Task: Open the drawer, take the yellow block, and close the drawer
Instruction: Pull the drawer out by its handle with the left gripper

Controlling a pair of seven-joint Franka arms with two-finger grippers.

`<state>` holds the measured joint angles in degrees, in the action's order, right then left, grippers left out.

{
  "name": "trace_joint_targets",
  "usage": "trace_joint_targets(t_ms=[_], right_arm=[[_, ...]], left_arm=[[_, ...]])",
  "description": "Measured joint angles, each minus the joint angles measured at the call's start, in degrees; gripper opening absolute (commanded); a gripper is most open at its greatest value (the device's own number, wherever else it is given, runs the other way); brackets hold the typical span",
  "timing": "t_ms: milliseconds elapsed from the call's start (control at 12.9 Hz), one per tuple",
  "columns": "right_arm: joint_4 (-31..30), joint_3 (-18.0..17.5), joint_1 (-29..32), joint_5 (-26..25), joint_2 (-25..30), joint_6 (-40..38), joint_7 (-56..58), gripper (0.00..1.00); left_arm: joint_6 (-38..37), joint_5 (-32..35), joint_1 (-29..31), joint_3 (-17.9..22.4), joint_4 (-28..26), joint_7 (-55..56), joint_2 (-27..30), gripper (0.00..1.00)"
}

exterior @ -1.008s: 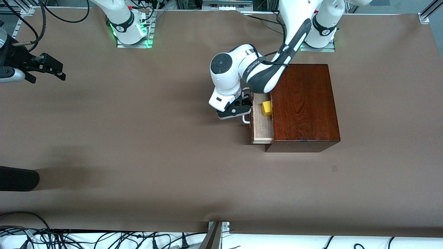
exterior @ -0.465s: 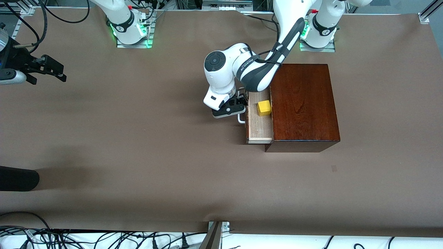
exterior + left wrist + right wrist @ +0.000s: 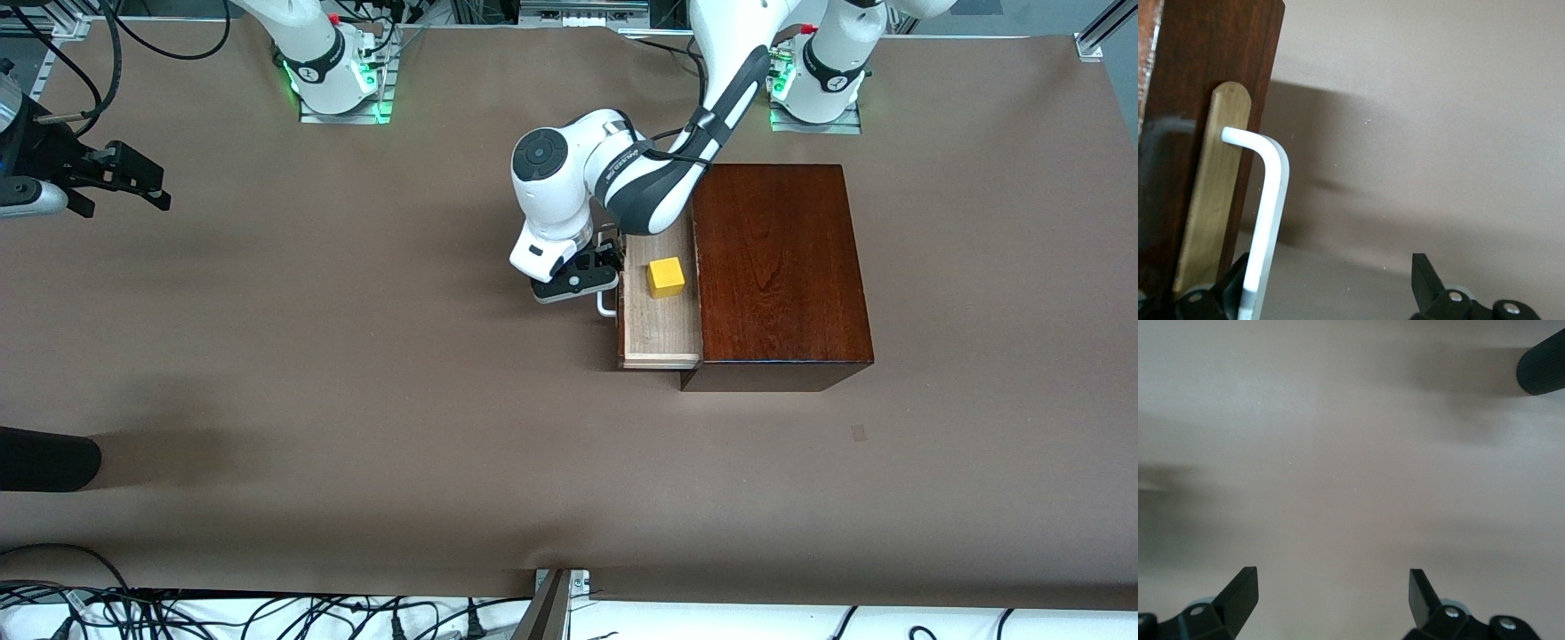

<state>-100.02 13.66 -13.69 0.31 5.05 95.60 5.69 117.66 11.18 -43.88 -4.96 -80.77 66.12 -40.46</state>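
Note:
The dark reddish-brown box (image 3: 778, 267) stands toward the left arm's end of the table. Its drawer (image 3: 658, 336) is pulled partway out and shows a pale wood floor. The yellow block (image 3: 666, 277) sits in the drawer, fully uncovered. My left gripper (image 3: 597, 267) is low in front of the drawer, at the white loop handle (image 3: 606, 307). In the left wrist view the gripper (image 3: 1331, 267) is open, with one finger tucked between the handle (image 3: 1268, 200) and the drawer front (image 3: 1211, 80). My right gripper (image 3: 133, 173) waits open over the table's right-arm end, its jaws (image 3: 1331, 580) holding nothing.
A black cylindrical object (image 3: 44, 458) juts in at the right arm's end of the table, nearer the front camera, and shows in the right wrist view (image 3: 1541, 367). Brown paper (image 3: 356, 356) covers the whole table.
The left gripper has moved toward the right arm's end of the table and the drawer has slid farther out with it. The yellow block, half under the box before, is now uncovered.

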Motion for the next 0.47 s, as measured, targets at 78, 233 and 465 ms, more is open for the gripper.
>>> trace_joint_targets(t_ms=[78,233,465], right_arm=[[0.0,0.0,0.0,0.0,-0.1,0.0,0.0,1.00],[0.0,0.0,0.0,0.0,-0.2,0.0,0.0,1.00],[0.0,0.0,0.0,0.0,-0.2,0.0,0.0,1.00]], left_arm=[[0.0,-0.1,-0.1,0.0,0.3,0.1,-0.2,1.00],[-0.2,-0.1,-0.4,0.0,1.1,0.3,-0.6,1.00],[-0.4,-0.3,-0.7,0.1,2.1,0.8,-1.3,1.00]])
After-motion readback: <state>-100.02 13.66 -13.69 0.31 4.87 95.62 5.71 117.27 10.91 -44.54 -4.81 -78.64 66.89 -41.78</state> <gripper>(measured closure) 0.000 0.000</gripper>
